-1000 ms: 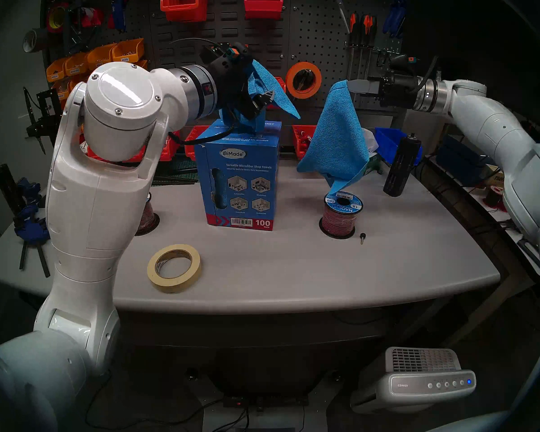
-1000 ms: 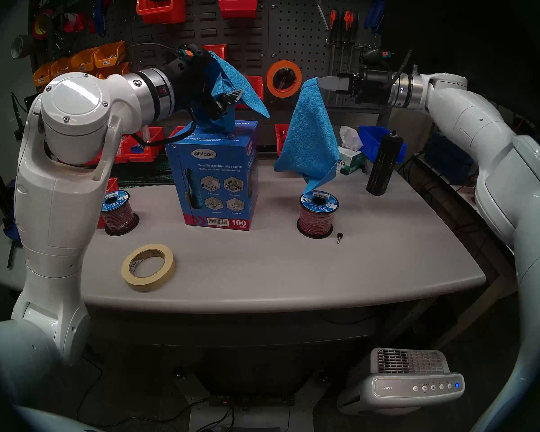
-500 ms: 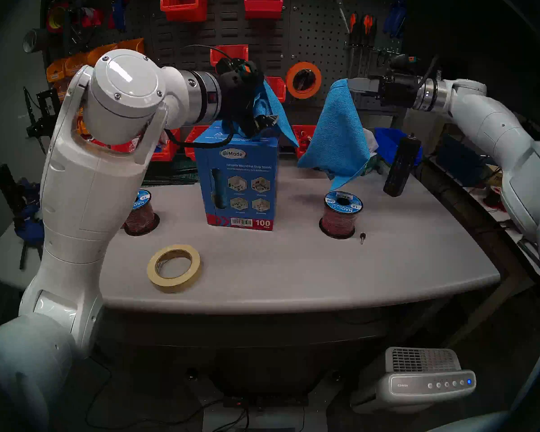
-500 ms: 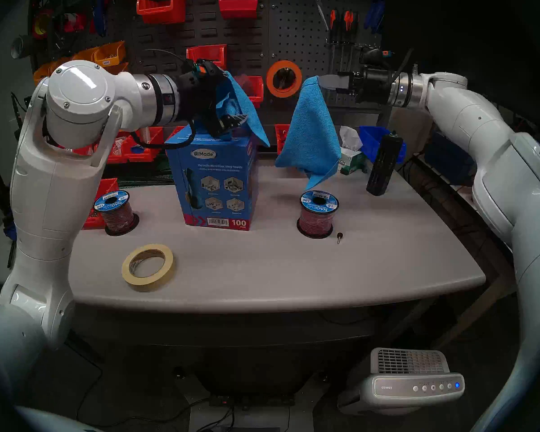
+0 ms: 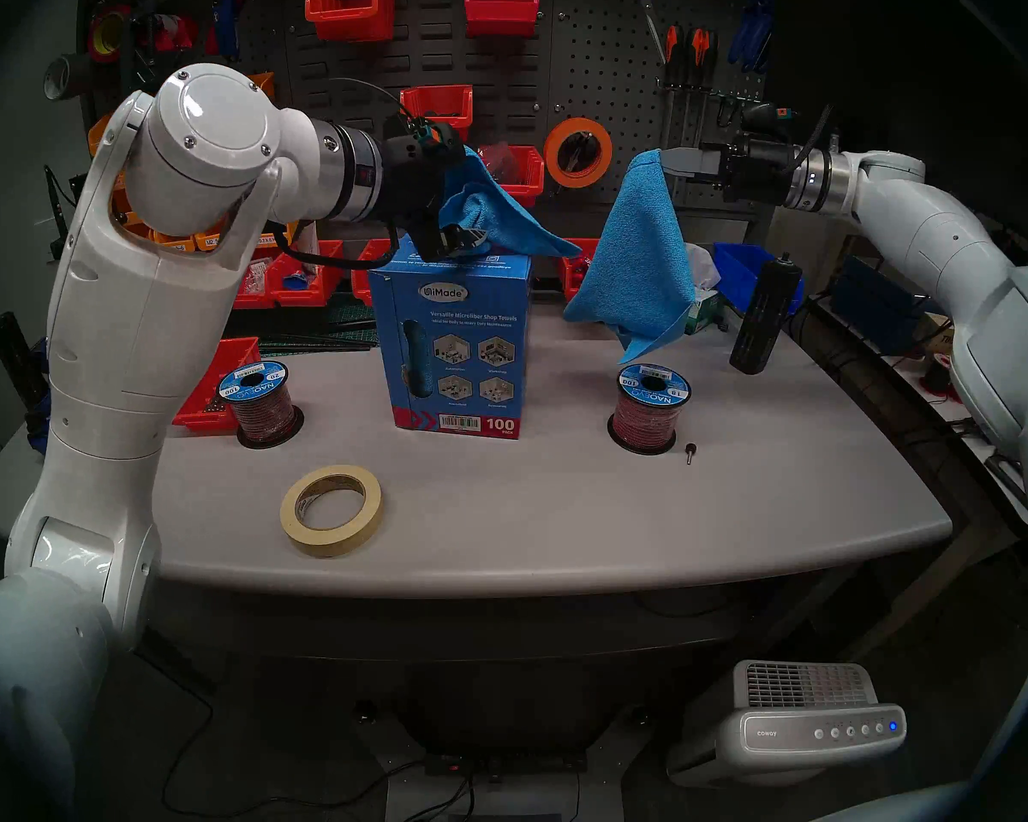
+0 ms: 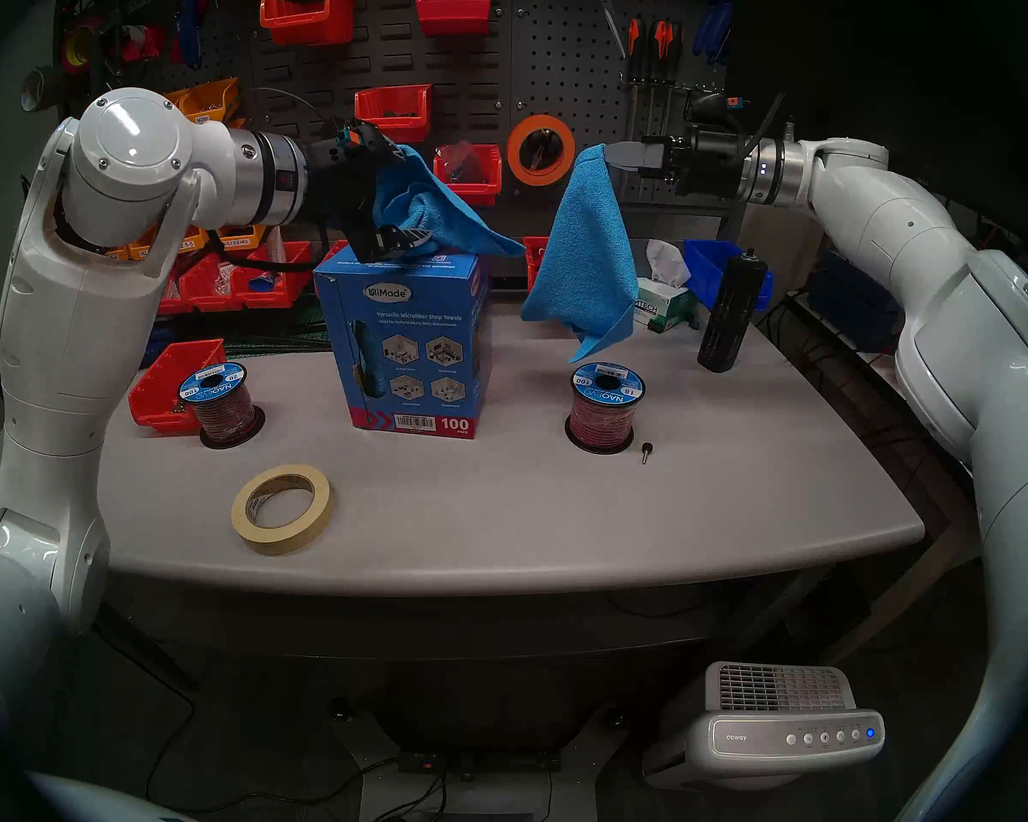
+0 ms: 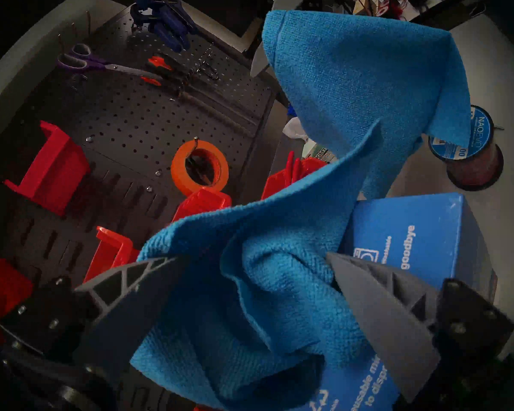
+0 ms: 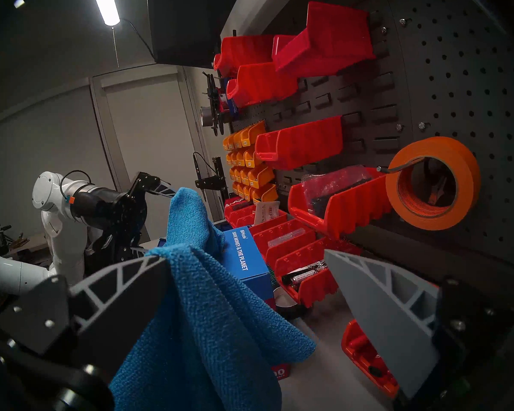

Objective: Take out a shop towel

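The blue "100 pack" carton (image 5: 458,340) stands upright mid-table. One bright blue shop towel (image 5: 642,257) hangs free to the carton's right, clear of the table. It is draped over one finger of my right gripper (image 5: 669,163), whose jaws stand wide apart in the right wrist view (image 8: 244,254). A second blue towel (image 5: 494,222) lies bunched between and over the spread fingers of my left gripper (image 5: 467,195), just above the carton's top. The left wrist view (image 7: 254,257) shows its folds (image 7: 264,297) between the two fingers, which are apart.
A red wire spool (image 5: 651,405) sits under the hanging towel, with a small black bit (image 5: 689,452) beside it. Also on the table are another spool (image 5: 259,399), a red bin (image 5: 218,382), a masking tape roll (image 5: 330,509), a black cylinder (image 5: 764,316) and a Kimtech carton (image 6: 660,310).
My left gripper dropped and drew back left to the carton's top, carrying the second towel with it. The hanging towel's lower tip stayed just above the spool. The right arm barely moved.
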